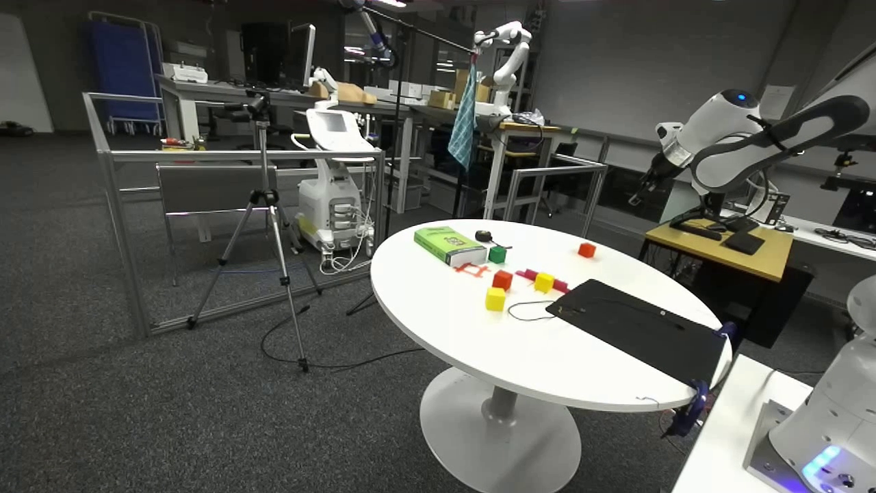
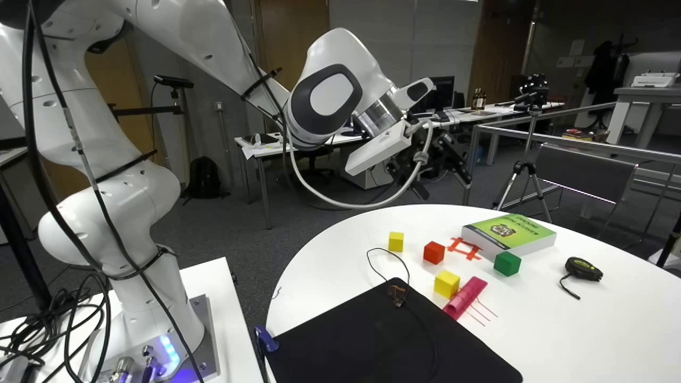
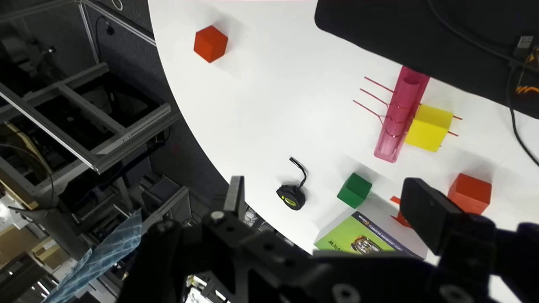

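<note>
Thick green-and-white paperback book (image 1: 449,245): landmark; flat on round white desk (image 1: 438,322).
Flat red crossed strips (image 1: 472,270): just beside book.
Small black tape measure with strap (image 1: 483,236): near book.
Matte yellow cube standing alone (image 1: 495,299): farther from book than the strips are.
Matte green cube (image 1: 497,255): just beside book, contact can't tell; probably light, stiff, not fragile, little slip; best pinched on two opposite side faces, mid-height.
Matte red cube by the strips (image 1: 502,280): near book; same handling guess.
Translucent pink trough-like piece with thin prongs (image 3: 400,118): off from book; likely light plastic, prongs maybe fragile, hold by the wall.
Matte yellow cube at the pink piece (image 1: 544,282): off from book, seems to touch pink piece.
Matte red cube off alone (image 1: 586,250): well apart from book.
Thin black mat (image 1: 629,335): well apart from book.
Claw (image 3: 324,189): raised in air, well apart from book; fingers spread wide, nothing held. Wrist view: green cube, tape measure, part of book show between fingers; nearest can't tell.
Counts: cubes 5 (yellow 2, red 2, green 1), book 1, tape measure 1, pink piece 1, mat 1.
</note>
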Motion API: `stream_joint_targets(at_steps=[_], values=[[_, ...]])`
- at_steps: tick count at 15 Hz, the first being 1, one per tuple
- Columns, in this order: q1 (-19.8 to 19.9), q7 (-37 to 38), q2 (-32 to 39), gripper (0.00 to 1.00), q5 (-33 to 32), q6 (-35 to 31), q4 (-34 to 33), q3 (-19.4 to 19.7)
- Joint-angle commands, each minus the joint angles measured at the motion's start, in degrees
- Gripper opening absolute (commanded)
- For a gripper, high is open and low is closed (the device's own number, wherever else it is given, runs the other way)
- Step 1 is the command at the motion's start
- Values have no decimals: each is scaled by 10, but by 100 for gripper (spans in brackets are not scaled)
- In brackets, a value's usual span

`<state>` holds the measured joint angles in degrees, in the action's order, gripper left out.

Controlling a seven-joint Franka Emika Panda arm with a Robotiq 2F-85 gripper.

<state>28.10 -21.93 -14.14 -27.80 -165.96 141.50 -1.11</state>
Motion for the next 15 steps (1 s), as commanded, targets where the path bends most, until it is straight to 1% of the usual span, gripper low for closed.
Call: stream_joint_targets(at_steps=[1,2,3,6,9,15], values=[[-26,32,31,100,-34,47,-54,50],[6,53,40,100,-14,50,-63,21],[-44,31,17,100,-26,36,-31,67],[-59,31,25,100,-22,37,-35,83],[-63,30,25,100,-22,37,-35,84],[-68,50,56,100,-66,39,-3,99]])
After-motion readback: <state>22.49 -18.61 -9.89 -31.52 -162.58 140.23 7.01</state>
